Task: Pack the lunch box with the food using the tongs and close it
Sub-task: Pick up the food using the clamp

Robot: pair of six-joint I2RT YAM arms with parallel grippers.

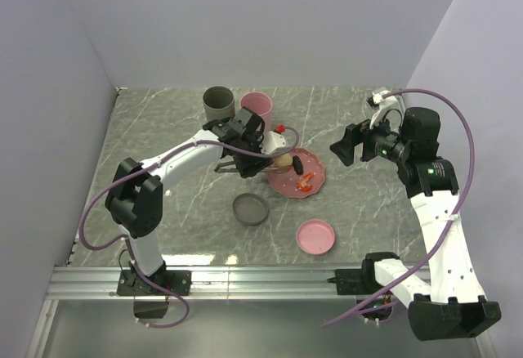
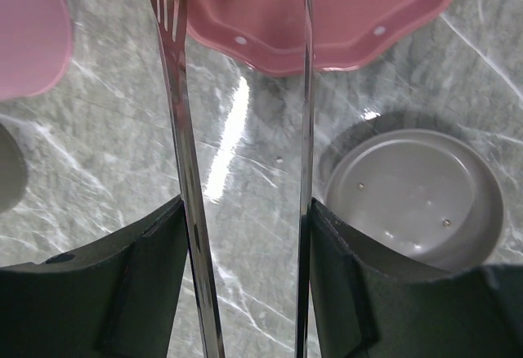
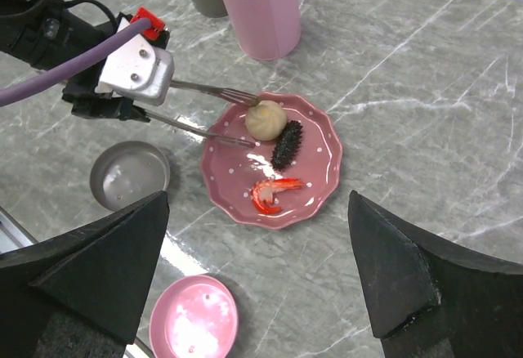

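The left tool [image 1: 243,155] is gripping the slim grey metal tongs [image 2: 184,178], their tips flanking the beige round ball [image 3: 266,119] on the pink scalloped plate [image 3: 319,170], beside the ridged dark brown oblong piece [image 3: 287,145] and glossy red-orange shrimp [image 3: 272,193]; the right tool [image 1: 346,145] is hovering, spread wide and empty

Grey veined marble tabletop [image 1: 163,125] between plain pale lilac walls [image 1: 261,23], aluminium rail [image 1: 261,280] along near edge
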